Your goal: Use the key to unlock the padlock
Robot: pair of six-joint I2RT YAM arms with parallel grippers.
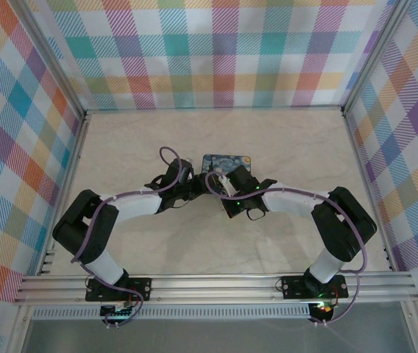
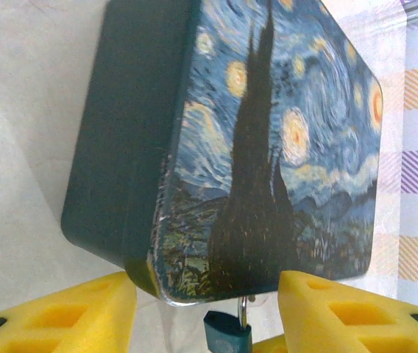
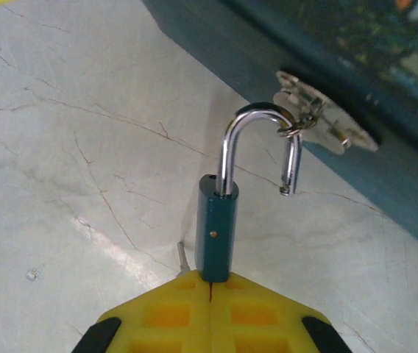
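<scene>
As the padlock (image 3: 215, 235) stands up from the tip of the right hand (image 3: 210, 283), whose yellow fingers are pressed together on its dark teal body, the silver shackle (image 3: 227, 154) above them is already sprung. One leg hangs free, hooked through a small ring (image 3: 291, 129) on the hasp (image 3: 319, 118) of the swirl-printed tin (image 2: 282, 147) just ahead. The key (image 3: 183, 257), a pale sliver, pokes out just beside the fingertips at the lock's lower left; whether it sits in the keyhole is hidden. The unlocking looks all but done. To finish cleanly, the grip on the body should be firm and the free leg swung back out of the ring rather than tugged, or the tin may drag across the marbled surface (image 3: 69, 147). The left hand (image 2: 205, 290) is spread wide, its fingers either side of the tin's near corner, close enough to crowd the lock between them.
</scene>
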